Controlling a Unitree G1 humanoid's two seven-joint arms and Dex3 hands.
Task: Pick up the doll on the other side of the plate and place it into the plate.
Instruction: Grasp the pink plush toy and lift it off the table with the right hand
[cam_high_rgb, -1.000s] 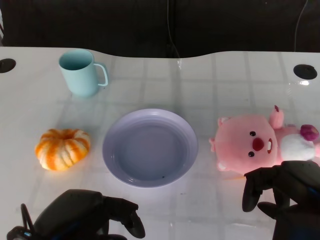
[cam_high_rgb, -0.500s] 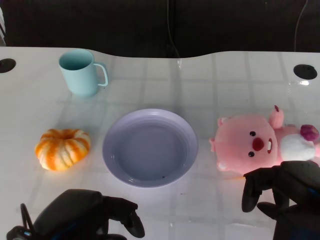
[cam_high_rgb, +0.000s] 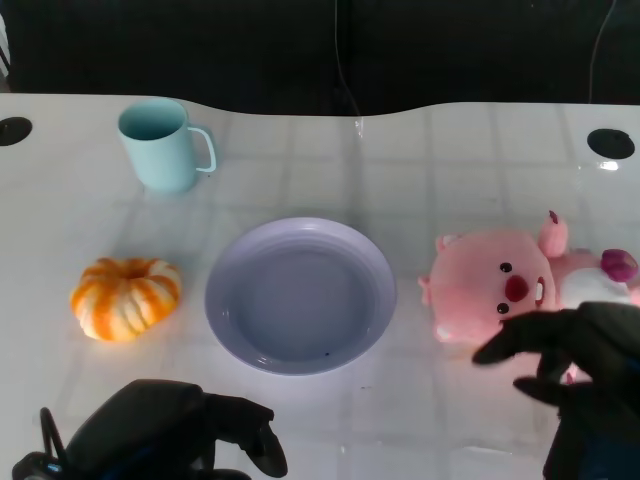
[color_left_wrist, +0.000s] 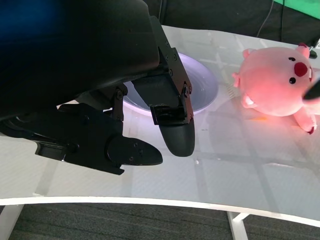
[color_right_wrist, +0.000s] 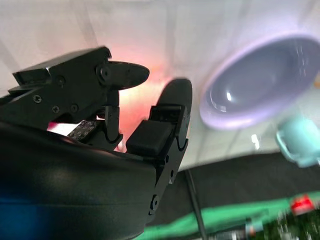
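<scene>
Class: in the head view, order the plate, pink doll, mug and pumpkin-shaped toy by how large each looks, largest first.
1. Lavender plate.
2. Pink plush doll, though the right robot hand covers part of it.
3. Orange pumpkin toy and light-blue mug: too alike to rank, and the mug stands farther from the camera.

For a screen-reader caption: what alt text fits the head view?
A pink plush doll lies right of an empty lavender plate, the robot's right hand reaching over it. Left of the plate sit an orange pumpkin and a teal mug.
</scene>
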